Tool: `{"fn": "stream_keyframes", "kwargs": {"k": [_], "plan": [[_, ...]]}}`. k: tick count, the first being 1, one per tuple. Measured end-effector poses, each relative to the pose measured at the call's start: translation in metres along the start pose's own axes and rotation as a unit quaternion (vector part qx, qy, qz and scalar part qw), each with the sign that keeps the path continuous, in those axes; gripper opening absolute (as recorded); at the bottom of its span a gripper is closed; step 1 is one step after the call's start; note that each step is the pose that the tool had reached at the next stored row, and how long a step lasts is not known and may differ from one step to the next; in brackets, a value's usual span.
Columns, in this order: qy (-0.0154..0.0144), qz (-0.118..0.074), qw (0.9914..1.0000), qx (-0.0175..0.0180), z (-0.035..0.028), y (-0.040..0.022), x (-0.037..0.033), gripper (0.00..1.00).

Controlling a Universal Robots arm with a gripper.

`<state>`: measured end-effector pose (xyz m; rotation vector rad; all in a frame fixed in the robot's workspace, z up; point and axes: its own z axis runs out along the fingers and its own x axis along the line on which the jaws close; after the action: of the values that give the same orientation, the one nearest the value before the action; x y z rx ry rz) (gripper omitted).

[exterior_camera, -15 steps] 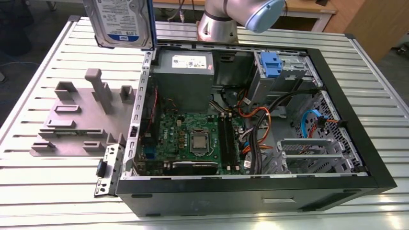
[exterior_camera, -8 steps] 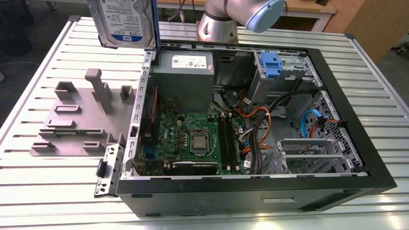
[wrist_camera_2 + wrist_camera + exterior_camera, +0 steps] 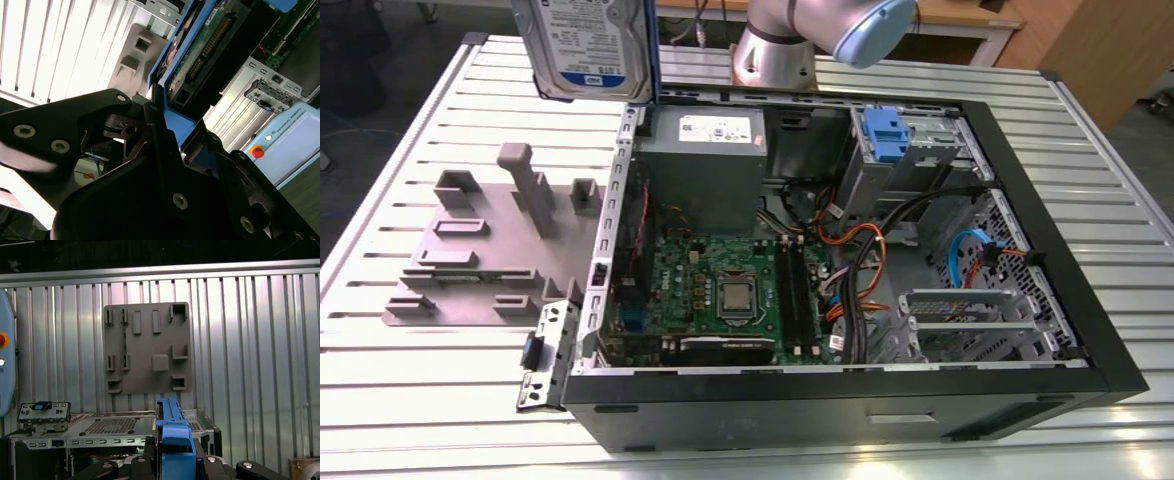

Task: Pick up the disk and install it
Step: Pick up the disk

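Note:
The disk (image 3: 587,45) hangs high in the air over the slatted table, above the back left corner of the open computer case in the exterior view. It stands on edge, silver with a white-and-blue label and a blue carrier frame. In the second wrist view its green circuit-board side (image 3: 200,50) faces the camera. My gripper (image 3: 160,117) is shut on the disk, its black fingers (image 3: 125,130) clamped on the blue frame (image 3: 175,437). In the first wrist view my gripper (image 3: 175,462) holds the frame's end edge-on.
The open computer case (image 3: 1067,300) lies on the slatted metal table (image 3: 440,120). Inside are a grey power supply (image 3: 700,135), a blue latch on a metal cage (image 3: 887,135), a motherboard (image 3: 720,290) and a metal drive bay (image 3: 961,310). A grey fixture plate (image 3: 480,260) lies left of the case.

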<state>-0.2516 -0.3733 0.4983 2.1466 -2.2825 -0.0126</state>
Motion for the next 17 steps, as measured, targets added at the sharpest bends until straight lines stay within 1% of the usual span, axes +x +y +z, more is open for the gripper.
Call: {"fn": "stream_keyframes", "kwargs": {"k": [17], "plan": [[0.0000,0.000,1.00000,0.0000,-0.0002,-0.0138,-0.0008,0.36]]}}
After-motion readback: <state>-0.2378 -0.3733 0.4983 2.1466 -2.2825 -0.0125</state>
